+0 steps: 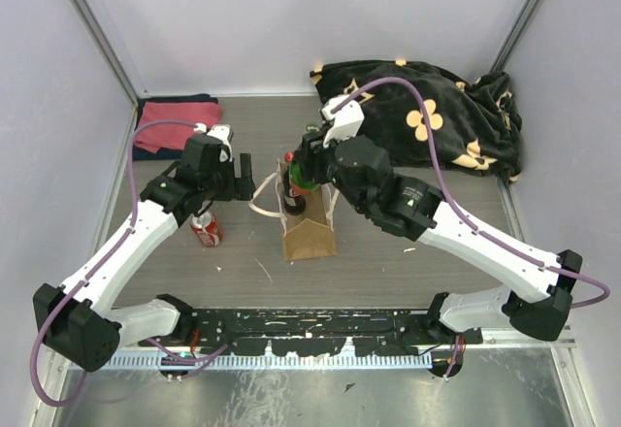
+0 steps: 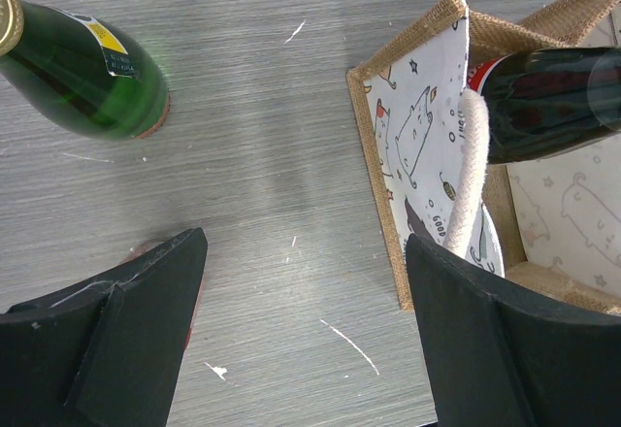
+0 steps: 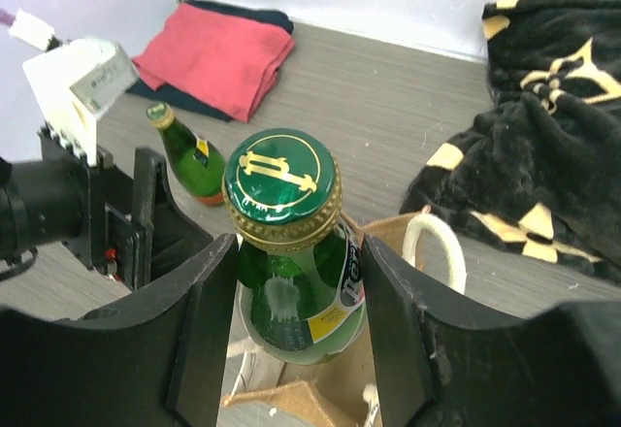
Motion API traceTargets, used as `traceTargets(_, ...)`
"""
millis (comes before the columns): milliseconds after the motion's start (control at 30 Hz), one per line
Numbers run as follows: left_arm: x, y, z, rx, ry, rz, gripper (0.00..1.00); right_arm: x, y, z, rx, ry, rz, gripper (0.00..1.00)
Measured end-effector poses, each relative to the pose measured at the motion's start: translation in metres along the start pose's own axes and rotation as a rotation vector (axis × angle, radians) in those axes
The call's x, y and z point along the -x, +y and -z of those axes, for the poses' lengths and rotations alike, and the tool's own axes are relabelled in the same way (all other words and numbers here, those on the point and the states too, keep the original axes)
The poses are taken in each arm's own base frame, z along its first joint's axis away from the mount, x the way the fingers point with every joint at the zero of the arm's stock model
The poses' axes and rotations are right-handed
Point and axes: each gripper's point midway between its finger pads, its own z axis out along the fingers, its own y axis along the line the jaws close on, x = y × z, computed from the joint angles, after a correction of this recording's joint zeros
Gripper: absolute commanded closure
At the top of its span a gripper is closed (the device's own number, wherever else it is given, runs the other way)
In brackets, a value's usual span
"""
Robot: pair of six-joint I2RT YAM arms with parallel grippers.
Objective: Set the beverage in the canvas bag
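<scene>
Right end effector (image 3: pixel 303 325) around green bottle (image 3: pixel 282 186); grey table (image 3: pixel 388 97), pale walls (image 1: pixel 320 19)

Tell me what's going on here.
The right gripper is shut on the neck of a green bottle, holding it at the open mouth of the canvas bag, its base not yet inside. The left gripper hangs open beside the bag, holding nothing. A second green bottle and a red can stand on the table.

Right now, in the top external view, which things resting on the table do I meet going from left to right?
Folded red cloth → red can → canvas bag → black flowered blanket.
</scene>
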Motion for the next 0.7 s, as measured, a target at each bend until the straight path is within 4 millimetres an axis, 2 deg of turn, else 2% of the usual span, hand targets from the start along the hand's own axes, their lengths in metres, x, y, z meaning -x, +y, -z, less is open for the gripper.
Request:
traceTargets(100,0.000,0.000,0.000,0.000,0.001,0.000,0.09,-0.019,0.003,0.000,-0.008,0.025,0.027,0.99)
traceTargets(300,0.000,0.000,-0.001,0.001,0.003,0.000,0.09,-0.071,-0.016,-0.008,-0.076,0.115,0.093,0.99)
traceTargets(400,-0.001,0.000,-0.001,0.001,0.003,0.000,0.09,-0.088,-0.021,-0.013,-0.094,0.145,0.118,0.99)
traceTargets(700,-0.001,0.000,-0.001,0.001,0.003,0.003,0.09,-0.108,-0.013,-0.036,-0.100,0.161,0.136,0.99)
